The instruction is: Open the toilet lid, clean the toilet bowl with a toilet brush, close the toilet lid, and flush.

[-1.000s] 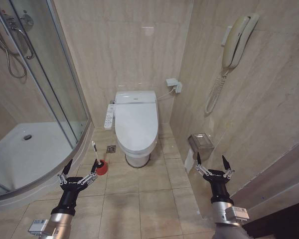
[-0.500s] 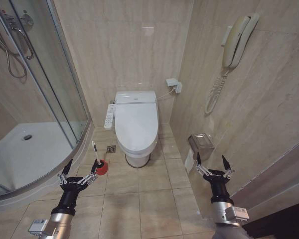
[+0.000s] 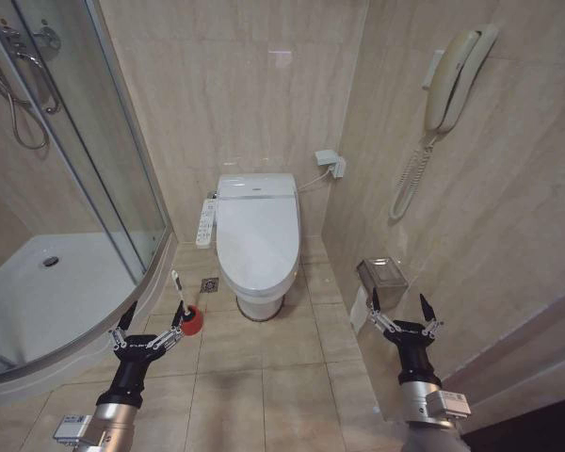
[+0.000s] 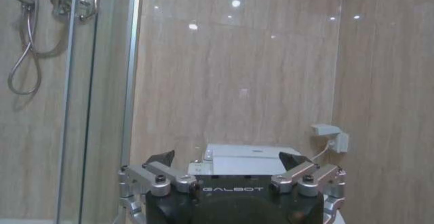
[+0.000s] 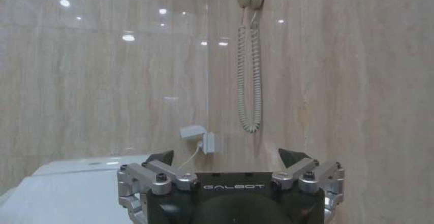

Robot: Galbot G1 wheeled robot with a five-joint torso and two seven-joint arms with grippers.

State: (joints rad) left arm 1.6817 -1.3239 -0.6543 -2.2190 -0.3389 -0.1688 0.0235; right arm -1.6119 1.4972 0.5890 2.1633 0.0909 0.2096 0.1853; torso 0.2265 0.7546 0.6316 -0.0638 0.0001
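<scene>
Shower enclosure (image 3: 75, 188): we see curved clear glass in a metal frame over a smooth white tray, out beyond our left jaws and to their left.
Left gripper (image 3: 148, 325): our dark fingers on bolted silver knuckles stand spread wide, holding nothing, well above the floor; the wrist view reads "GALBOT" in white on its black body (image 4: 233, 189).
Toilet brush (image 3: 180, 299): a slim white straight handle stands tilted in a small round red holder on the floor, just past our left jaws' right fingertip; we cannot tell whether they touch.
Toilet lid (image 3: 255, 231): a glossy white oval, shut flat, ahead of and between the two sets of jaws, well apart from both.
Toilet bowl (image 3: 259, 299): a white ceramic base under the lid, with a white control panel along its left side.
Right gripper (image 3: 401, 316): of the same build and lettering (image 5: 232, 187), jaws wide and empty, near the right wall.
Paper holder (image 3: 381, 273): a shiny metal box on the wall just beyond our right jaws.
Wall phone (image 3: 457, 75): cream plastic, coiled cord, high above them.
Room: glossy beige stone-look tiles on walls and floor (image 3: 264, 377).
</scene>
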